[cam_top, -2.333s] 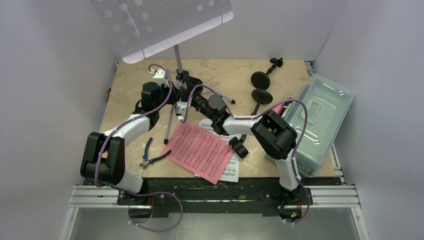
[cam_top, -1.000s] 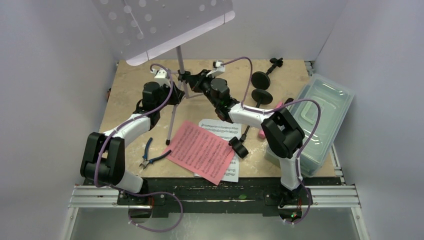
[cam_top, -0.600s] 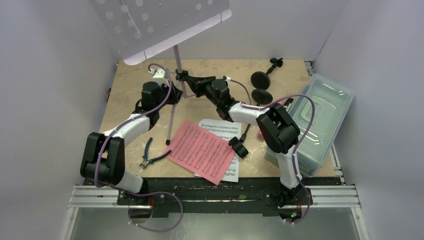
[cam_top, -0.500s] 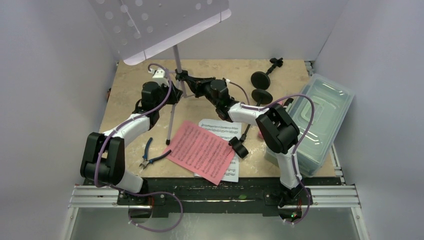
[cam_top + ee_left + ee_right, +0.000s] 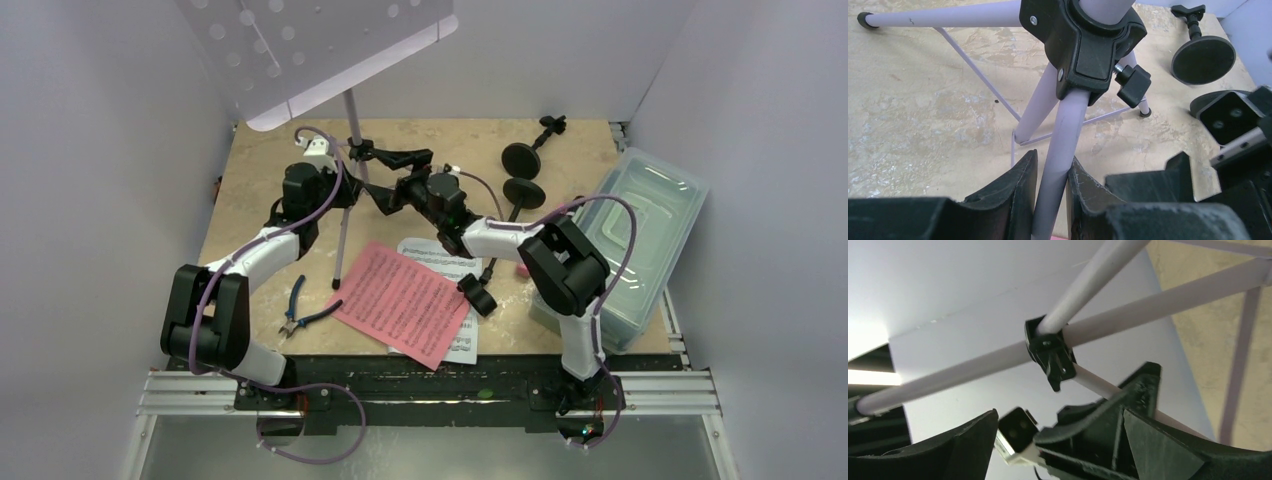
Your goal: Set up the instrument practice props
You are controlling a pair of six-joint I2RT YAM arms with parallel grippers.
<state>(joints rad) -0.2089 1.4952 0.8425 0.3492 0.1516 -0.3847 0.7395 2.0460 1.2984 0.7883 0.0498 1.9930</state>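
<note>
- The tall light-purple metal music stand (image 5: 352, 120) stands near the back of the tan table (image 5: 250, 150), and its flat top with round holes (image 5: 320, 45) is up high.
- The left gripper (image 5: 1050, 170) is squeezed tight on one thin purple tripod leg (image 5: 1068, 115). It holds the leg just under the black plastic hub (image 5: 1083, 37) where the legs meet.
- The right gripper (image 5: 393, 182) is wide open and holds nothing. It sits just to the right of the stand, close to the hub.
- A pink paper sheet with music notes (image 5: 400, 300) lies flat near the front of the table. It partly covers a white paper sheet (image 5: 445, 255).
- A black microphone (image 5: 478, 295) lies at the right edge of the pink sheet.
- A pink microphone (image 5: 521, 270) is mostly hidden beside the right arm.
- One black pole with a round base (image 5: 522, 158) lies at the back right, and a second black round base (image 5: 523, 192) is just in front of it.
- Blue-handled pliers (image 5: 305, 310) lie at the front left.
- A clear plastic tub (image 5: 640, 240) sits at the right edge of the table.
</note>
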